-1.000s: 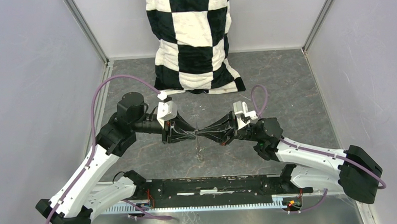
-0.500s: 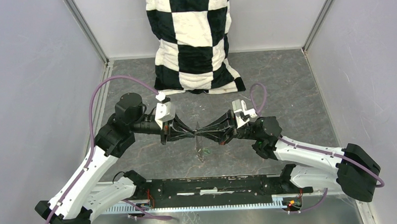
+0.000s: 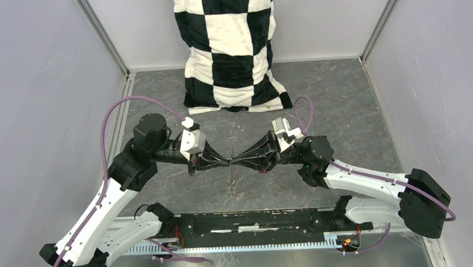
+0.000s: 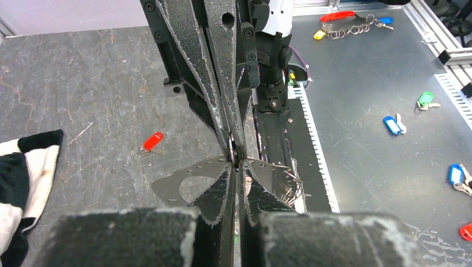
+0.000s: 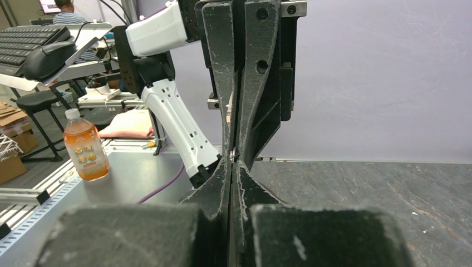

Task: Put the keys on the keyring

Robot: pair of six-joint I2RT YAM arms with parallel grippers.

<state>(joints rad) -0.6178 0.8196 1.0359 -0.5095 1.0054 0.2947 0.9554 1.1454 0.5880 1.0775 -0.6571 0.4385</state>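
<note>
Left gripper [image 3: 227,162] had closed its fingers together against the right gripper [image 3: 236,160], itself clamped on the dangling keyring [image 3: 231,183]; the red key [image 4: 152,141] lay unthreaded, so threading remained.

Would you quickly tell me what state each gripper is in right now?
Left gripper: closed; what it pinches cannot be told.
Right gripper: closed on the flat grey metal keyring.

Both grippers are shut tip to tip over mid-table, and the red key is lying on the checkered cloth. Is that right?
Not quite. The red key lies on the bare grey table, apart from the checkered cloth, as the left wrist view shows. The left gripper and right gripper are shut tip to tip over mid-table.
</note>
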